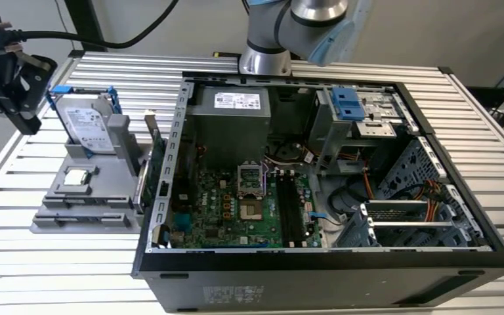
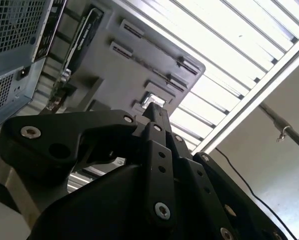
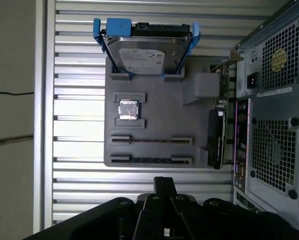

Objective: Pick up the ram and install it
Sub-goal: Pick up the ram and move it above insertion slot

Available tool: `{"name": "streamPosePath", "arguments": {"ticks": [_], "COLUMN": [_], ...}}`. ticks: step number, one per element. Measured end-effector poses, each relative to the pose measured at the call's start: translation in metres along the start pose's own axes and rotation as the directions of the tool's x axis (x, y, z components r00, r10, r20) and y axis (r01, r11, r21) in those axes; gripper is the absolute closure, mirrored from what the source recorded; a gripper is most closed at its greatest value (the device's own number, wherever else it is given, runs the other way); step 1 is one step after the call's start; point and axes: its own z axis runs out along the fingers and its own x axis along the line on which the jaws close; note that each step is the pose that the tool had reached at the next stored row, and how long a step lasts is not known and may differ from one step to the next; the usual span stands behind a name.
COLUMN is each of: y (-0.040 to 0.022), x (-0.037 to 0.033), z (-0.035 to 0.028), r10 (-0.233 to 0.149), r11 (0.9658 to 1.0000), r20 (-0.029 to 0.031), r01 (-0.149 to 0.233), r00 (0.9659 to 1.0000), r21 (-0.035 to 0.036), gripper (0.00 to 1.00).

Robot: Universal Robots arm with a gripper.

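Looking past the black pincer [image 3: 164, 182], found it hung over the slatted table [image 3: 74, 75], seemingly clenched shut on nothing. Just beyond, saw a grey holder [image 3: 154, 107] and, in its nearest slot, a thin dark strip on edge, probably the ram [image 3: 149, 161], untouched. Farther along the holder, made out a small silver chip [image 3: 128, 109] and a hard drive [image 3: 144, 55] in a blue frame; beside them, the computer case [image 3: 274, 150]. Risked striking the ram's top edge if lowered while clenched. Risked tilting and jamming it in the slot if gripped askew or off-centre. Risked clipping the holder's slot ends too.
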Motion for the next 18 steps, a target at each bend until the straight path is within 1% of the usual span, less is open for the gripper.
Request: {"name": "streamPosePath", "arguments": {"ticks": [2,3,5,8,10,12,15,18], "y": [0.0,0.0,0.0,0.0,0.0,0.0,0.0,0.0], "x": [0.0002,0.0002,0.0002,0.0002,0.0002,0.0002,0.0002,0.0002], "z": [0.0,0.0,0.0,0.0001,0.0001,0.0,0.0,0.0], "r10": [-0.003,-0.014,-0.049,-0.104,-0.14,-0.175,-0.223,-0.265], "r11": [1.0,0.9999,0.9988,0.9946,0.9901,0.9845,0.9748,0.9642], "r20": [-0.0001,-0.0007,-0.0023,-0.0048,-0.0065,-0.0081,-0.0102,-0.012], "r01": [0.003,0.014,0.049,0.104,0.14,0.175,0.223,0.265], "r00": [1.0,0.9999,0.9988,0.9946,0.9901,0.9845,0.9748,0.9642], "r21": [-0.0001,-0.0004,-0.0012,-0.0028,-0.0039,-0.005,-0.0065,-0.008], "gripper": [1.0,1.0,1.0,1.0,1.0,1.0,1.0,1.0]}}
